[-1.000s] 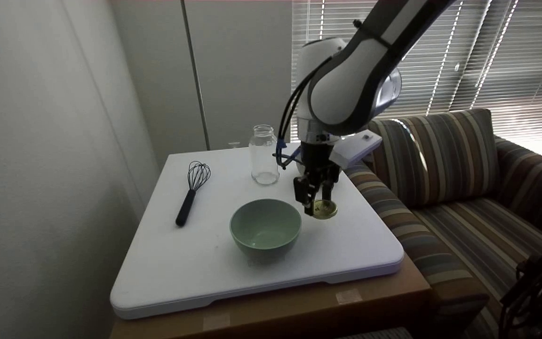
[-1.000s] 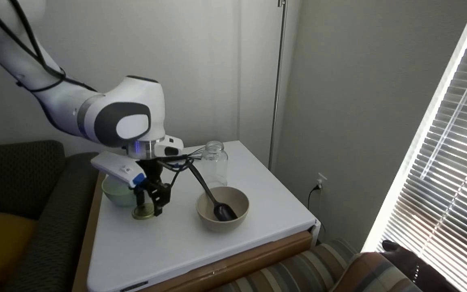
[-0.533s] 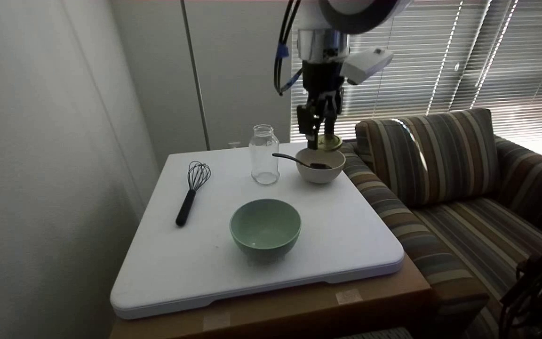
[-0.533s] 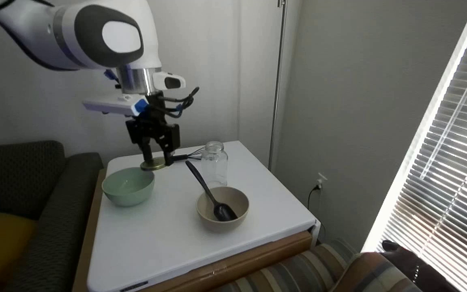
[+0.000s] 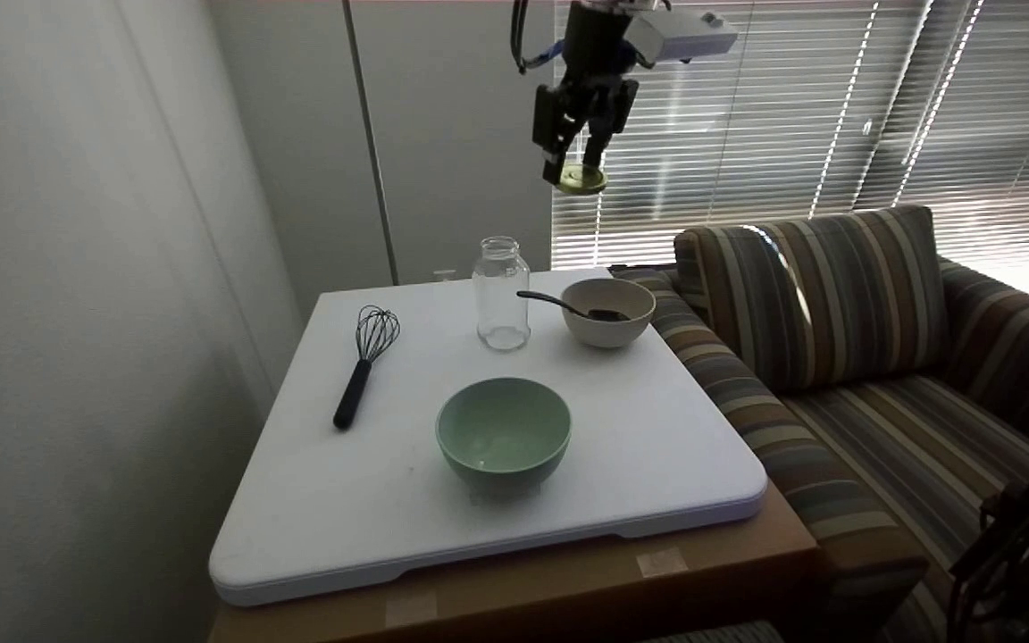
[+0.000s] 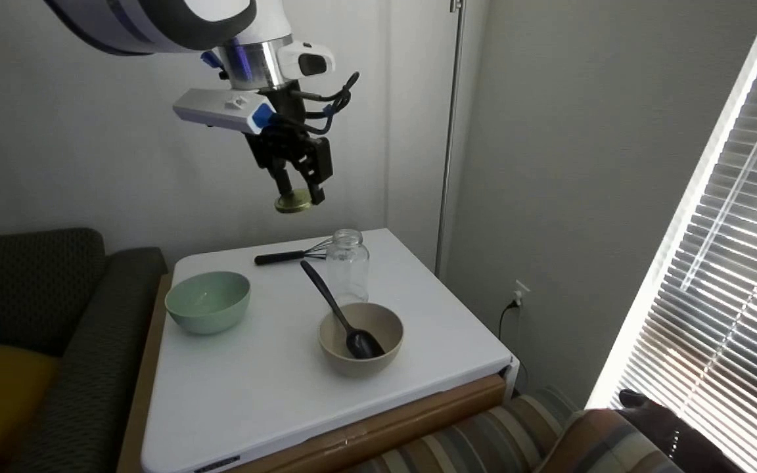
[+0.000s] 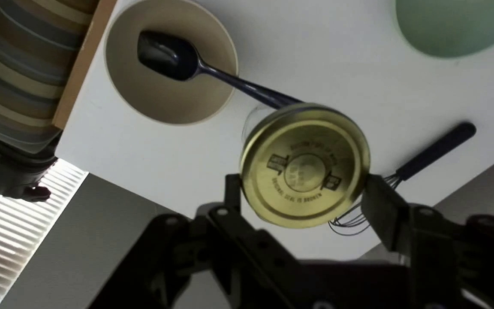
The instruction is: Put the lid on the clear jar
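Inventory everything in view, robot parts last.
table: 1, white, centre
base: 1, brown, under table
lid: 1, gold, above table
jar: 1, colourless, upright on table
green bowl: 1, green, on table
beige bowl: 1, beige, near jar
spoon: 1, black, leaning in beige bowl
whisk: 1, black, on table
couch: 1, striped multicolour, beside table
sofa: 1, dark, beside table
cushion: 1, yellow, on sofa
blinds: count unclear, pale, behind couch
outlet: 1, white, on wall
arm: 1, mostly white, above table
gripper: 1, black, shut on lid

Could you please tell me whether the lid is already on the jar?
No, in an exterior view the lid hangs in the air between the jaws, closed on its edge, while the jar stands uncovered.
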